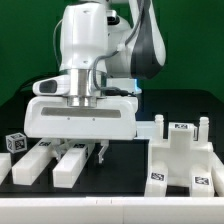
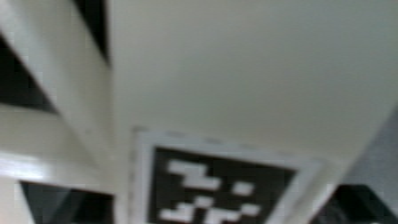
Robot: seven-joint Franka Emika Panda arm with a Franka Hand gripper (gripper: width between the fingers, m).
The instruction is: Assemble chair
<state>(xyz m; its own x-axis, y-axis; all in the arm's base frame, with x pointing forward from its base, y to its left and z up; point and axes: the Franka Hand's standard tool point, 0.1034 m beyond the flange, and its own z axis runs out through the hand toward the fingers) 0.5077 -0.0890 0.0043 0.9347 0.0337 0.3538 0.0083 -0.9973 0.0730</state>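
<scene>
Several white chair parts, black-and-white square tags, gripper low above them

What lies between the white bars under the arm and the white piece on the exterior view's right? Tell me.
Exterior view: mostly bare table; one light-coloured gripper finger hangs beside the bars.
</scene>
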